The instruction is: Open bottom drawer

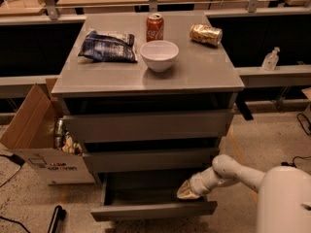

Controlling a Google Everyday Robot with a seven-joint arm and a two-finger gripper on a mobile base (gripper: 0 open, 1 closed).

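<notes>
The bottom drawer point(150, 210) of the grey desk point(199, 69) stands pulled out, its flat front low near the floor and its grey inside showing. The hand point(187, 192) sits at the drawer's right end, just behind the front panel, on a white arm point(234, 172) coming in from the right. The hand is mostly closed and still closing. On the desk are a white bowl point(159, 55), an upright red can point(155, 27) behind it, a gold can point(206, 34) lying on its side, and a dark snack bag point(107, 46). An open cardboard box point(34, 130) stands left of the desk.
</notes>
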